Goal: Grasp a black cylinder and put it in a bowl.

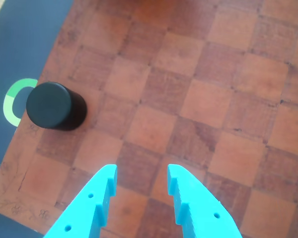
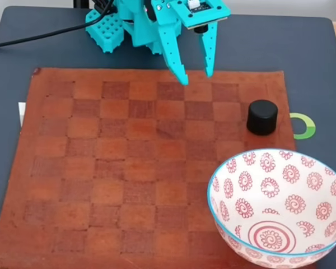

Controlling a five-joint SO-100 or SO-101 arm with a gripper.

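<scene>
Two teal fingers of my gripper [image 1: 141,181] stand apart, holding nothing, above the checkerboard [image 2: 129,168]. From the wrist view, the cylinder [image 1: 53,105] sits at about ten o'clock of the fingertips, upright at the board's edge, beside a green ring [image 1: 12,101]. In the fixed view it stands at twelve o'clock of the bowl [image 2: 224,168]. It looks light, rigid and smooth-sided, so I would pinch it across its round wall, low and square.
</scene>
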